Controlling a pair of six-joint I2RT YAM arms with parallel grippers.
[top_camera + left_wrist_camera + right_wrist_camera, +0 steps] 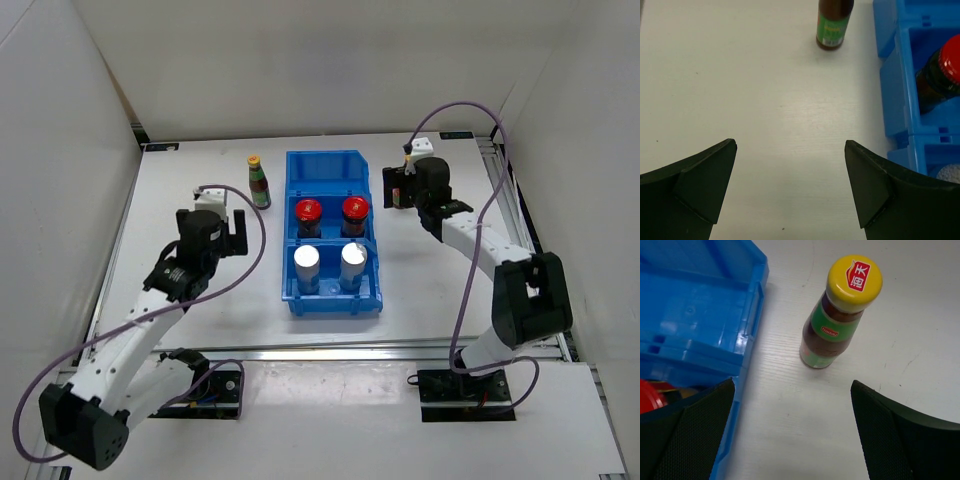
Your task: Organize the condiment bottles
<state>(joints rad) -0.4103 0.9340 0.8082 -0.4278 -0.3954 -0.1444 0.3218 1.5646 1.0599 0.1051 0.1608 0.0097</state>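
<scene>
A slim dark bottle with a yellow cap [259,182] stands on the table left of the blue bin [328,172]; its base shows in the left wrist view [831,27]. My left gripper [238,232] [790,185] is open and empty, a little nearer than that bottle. A second slim bottle [840,315] stands right of the bin, just ahead of my open, empty right gripper [399,190] [792,430]. Two red-lidded jars [308,212] [354,208] sit in the bin's middle compartment. Two white silver-topped cylinders [307,262] [353,257] sit in the near compartment.
The bin's far compartment holds nothing. White walls enclose the table at the left, back and right. A metal rail [505,190] runs along the right edge. The bin's wall [897,85] lies right of my left fingers; its corner [747,315] lies left of the right ones.
</scene>
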